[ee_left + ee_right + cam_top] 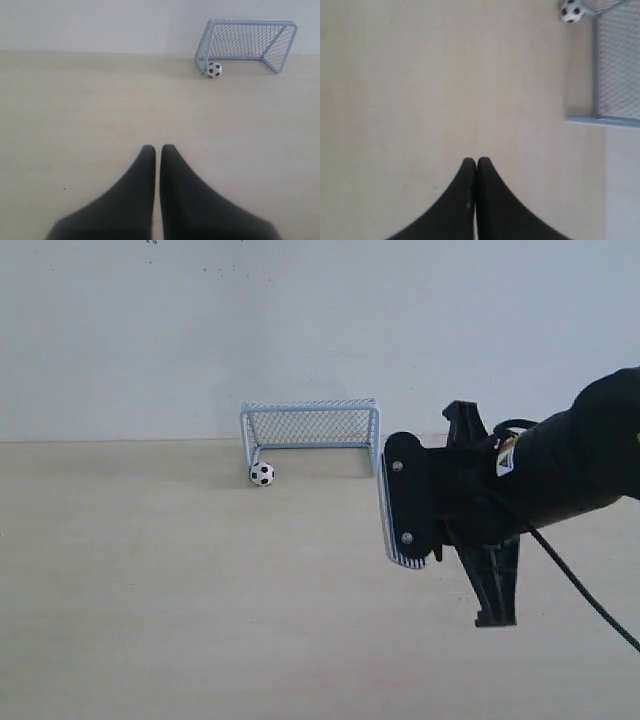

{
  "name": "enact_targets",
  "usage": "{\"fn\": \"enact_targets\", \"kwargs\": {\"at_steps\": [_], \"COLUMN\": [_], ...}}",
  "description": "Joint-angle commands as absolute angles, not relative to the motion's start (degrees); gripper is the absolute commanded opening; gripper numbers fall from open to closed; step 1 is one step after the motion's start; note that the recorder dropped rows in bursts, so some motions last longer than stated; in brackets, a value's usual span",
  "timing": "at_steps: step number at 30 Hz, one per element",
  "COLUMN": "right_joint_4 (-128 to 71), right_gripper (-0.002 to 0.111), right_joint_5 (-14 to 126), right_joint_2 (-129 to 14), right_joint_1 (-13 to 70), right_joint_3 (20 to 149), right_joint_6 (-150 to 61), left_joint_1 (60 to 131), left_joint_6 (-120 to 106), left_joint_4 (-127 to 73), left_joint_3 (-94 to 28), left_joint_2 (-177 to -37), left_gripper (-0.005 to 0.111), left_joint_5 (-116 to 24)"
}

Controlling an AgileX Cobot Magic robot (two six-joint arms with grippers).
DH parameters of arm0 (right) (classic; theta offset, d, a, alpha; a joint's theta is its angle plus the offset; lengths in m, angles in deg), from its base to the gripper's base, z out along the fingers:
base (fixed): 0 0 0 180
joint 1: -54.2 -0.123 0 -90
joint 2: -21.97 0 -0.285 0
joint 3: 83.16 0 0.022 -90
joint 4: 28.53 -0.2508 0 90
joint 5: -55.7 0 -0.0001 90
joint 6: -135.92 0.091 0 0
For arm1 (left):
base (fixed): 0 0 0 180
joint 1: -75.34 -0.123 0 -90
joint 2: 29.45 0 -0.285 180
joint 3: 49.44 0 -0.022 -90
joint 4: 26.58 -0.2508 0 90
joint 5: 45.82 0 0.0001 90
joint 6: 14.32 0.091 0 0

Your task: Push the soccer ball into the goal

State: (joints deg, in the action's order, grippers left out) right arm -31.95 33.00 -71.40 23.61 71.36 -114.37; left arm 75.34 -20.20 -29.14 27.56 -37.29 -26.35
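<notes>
Pale wood-grain laminate covers the bench (150,590), matte and evenly lit, and it runs back to a plain off-white wall (300,320) with a few faint specks near its top edge. In the exterior view the bench and wall meet in a straight horizontal line just above the middle.

You will find the goal (310,405) against that line, at about 12 o'clock from the centre of that view, with its open mouth facing the camera. The soccer ball (262,474) rests on the bench at the goal's 7 o'clock corner, at the foot of the left post and in front of the mouth rather than in the net. Whether it touches the post, I cannot tell.

Your right arm (570,460) comes in from 3 o'clock, with a black cable (580,590) trailing down towards 5 o'clock. The right end effector (476,161) has its fingertips pressed together on nothing. The left end effector (158,148) shows only a thin slit between its fingertips and holds nothing. Both are well apart from the ball.
</notes>
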Motion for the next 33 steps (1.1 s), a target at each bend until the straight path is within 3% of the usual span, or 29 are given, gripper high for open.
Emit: {"fn": "enact_targets", "kwargs": {"at_steps": [1,12,25,33], "right_joint_4": [-34.39,-55.47,-58.02,-58.46], "right_gripper": [0.000,0.000,0.000,0.000], "right_joint_5": [18.02,-6.64,-4.18,6.95], "right_joint_2": [-70.41,-70.41,-70.41,-70.41], "right_joint_1": [23.67,23.67,23.67,23.67], "right_joint_3": [70.98,70.98,70.98,70.98], "right_joint_6": [-109.62,-91.47,-91.60,-91.60], "left_joint_1": [75.34,75.34,75.34,75.34], "left_joint_6": [-20.21,-20.21,-20.21,-20.21], "left_joint_4": [-29.19,-29.19,-29.19,-29.19], "left_joint_3": [27.78,27.78,27.78,27.78], "left_joint_2": [-37.23,-37.23,-37.23,-37.23], "left_gripper": [0.004,0.004,0.004,0.004], "left_joint_5": [-26.45,-26.45,-26.45,-26.45]}}
